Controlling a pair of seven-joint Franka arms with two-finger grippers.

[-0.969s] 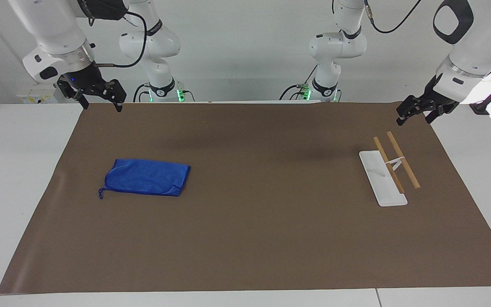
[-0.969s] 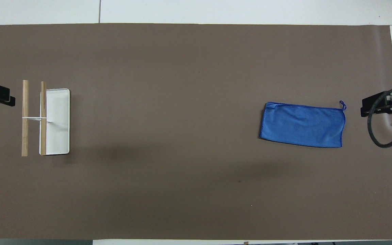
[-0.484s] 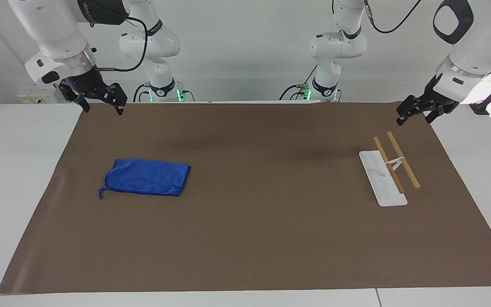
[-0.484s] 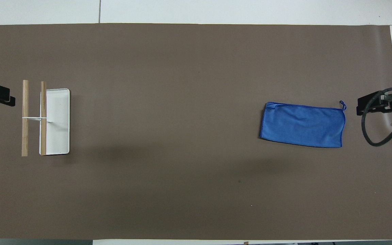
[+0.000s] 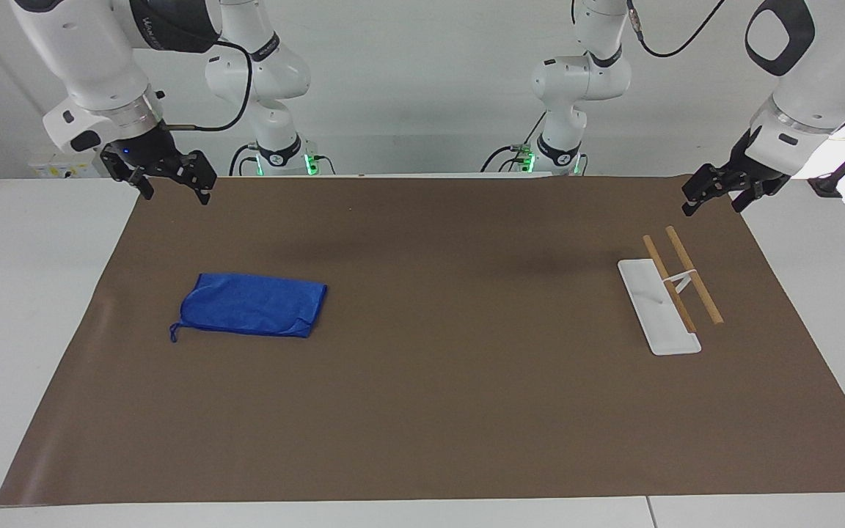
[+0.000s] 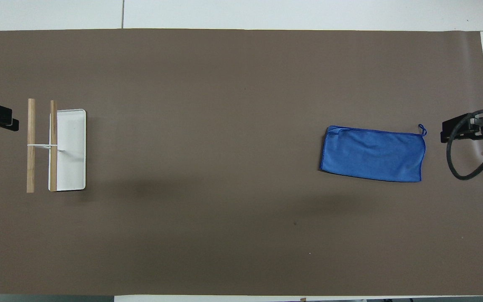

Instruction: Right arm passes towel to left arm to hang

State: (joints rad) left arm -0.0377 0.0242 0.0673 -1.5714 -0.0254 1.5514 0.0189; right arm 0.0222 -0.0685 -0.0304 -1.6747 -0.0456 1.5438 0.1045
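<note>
Heads up, your right gripper [image 5: 171,187] hangs wide open and empty while the towel [image 5: 252,305] lies flat on the mat [image 5: 422,411] well apart from the rack [image 5: 670,293], so pinching one thin layer probably lets it slip mid-handover.

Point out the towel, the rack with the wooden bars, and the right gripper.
towel [image 5: 250,305]: facing view, middle of the cloth.
rack [image 5: 653,302]: facing view, bare white base.
right gripper [image 5: 174,196]: facing view, midway between its open fingertips.
</note>
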